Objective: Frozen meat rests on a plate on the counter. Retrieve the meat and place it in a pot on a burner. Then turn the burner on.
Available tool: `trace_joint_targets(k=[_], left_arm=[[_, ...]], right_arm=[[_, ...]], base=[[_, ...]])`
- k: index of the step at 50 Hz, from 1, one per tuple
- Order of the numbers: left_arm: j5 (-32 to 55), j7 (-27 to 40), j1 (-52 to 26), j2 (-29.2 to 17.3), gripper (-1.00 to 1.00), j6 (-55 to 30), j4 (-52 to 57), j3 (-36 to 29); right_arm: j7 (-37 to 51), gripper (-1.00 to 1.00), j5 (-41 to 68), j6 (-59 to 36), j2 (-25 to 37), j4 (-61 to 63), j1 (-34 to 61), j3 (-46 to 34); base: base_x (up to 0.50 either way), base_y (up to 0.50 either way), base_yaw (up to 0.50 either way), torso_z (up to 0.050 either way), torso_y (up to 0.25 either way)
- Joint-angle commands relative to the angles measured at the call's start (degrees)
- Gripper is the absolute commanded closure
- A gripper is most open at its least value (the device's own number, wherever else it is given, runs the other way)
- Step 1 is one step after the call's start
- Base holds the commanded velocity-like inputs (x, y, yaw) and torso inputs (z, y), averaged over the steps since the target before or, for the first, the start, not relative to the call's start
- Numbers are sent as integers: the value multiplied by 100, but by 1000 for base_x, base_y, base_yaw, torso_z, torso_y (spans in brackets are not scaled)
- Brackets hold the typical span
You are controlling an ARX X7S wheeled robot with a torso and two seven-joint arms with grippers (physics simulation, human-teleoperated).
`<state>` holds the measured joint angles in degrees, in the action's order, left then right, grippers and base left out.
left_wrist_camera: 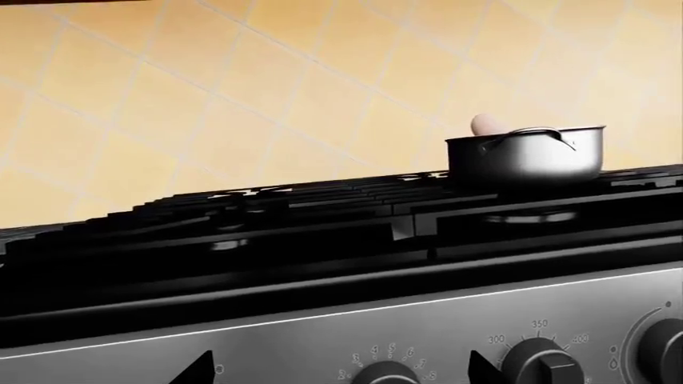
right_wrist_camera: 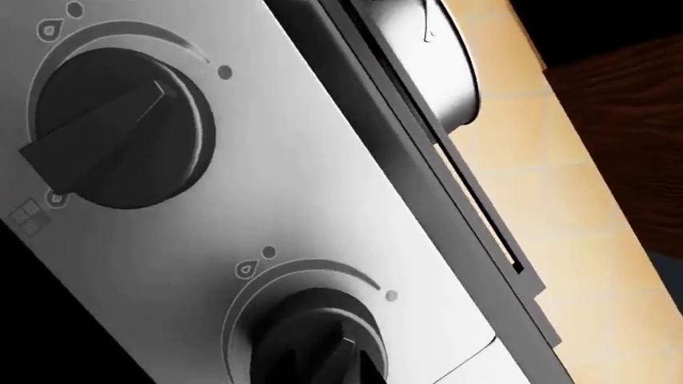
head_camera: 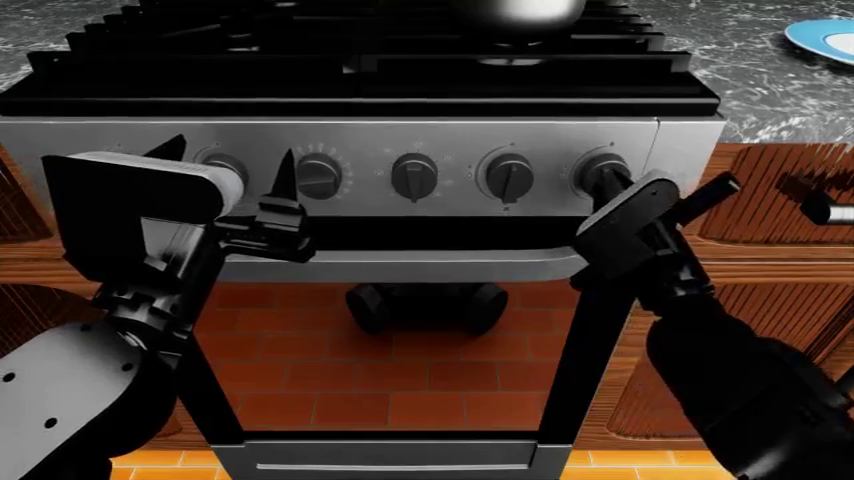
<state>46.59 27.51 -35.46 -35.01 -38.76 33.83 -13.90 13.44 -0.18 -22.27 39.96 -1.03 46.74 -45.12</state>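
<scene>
The frozen meat [left_wrist_camera: 487,124] already sits in the pot [left_wrist_camera: 525,157] on a rear burner [left_wrist_camera: 525,216], so the knob step is in hand. Next, I judge, the right gripper [head_camera: 603,180], at the rightmost knob [head_camera: 597,172], must grip and twist it; its spread is unclear. The left gripper [head_camera: 224,172] hangs released, empty.

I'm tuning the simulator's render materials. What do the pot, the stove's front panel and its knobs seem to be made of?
The pot looks like polished stainless steel: bright, mirror-like highlights along its side and rim. The stove's front panel seems brushed metal: grey with a soft, even sheen rather than sharp reflections. The knobs look like matte black plastic or coated metal: dark and dull with faint highlights, so which of the two stays open.
</scene>
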Motion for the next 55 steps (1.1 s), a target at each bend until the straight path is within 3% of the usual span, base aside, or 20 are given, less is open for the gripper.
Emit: trace_joint_targets(k=[1,33,55], left_arm=[[-10,3,15,-2,-100,27,0,-10],[15,1,-4,-2,-100,65,-9,-29],[-41,-54,-32,-3,-100,136,-83,-72]], right_arm=[[-111,100,-398,11,1,50,392,-79],[34,100,-1414,77,204,76,663,-560],[22,100,-1422,8,187,76,669,-539]], base=[[0,3,8,0,0],[7,2,7,1,0],[7,2,7,1,0]])
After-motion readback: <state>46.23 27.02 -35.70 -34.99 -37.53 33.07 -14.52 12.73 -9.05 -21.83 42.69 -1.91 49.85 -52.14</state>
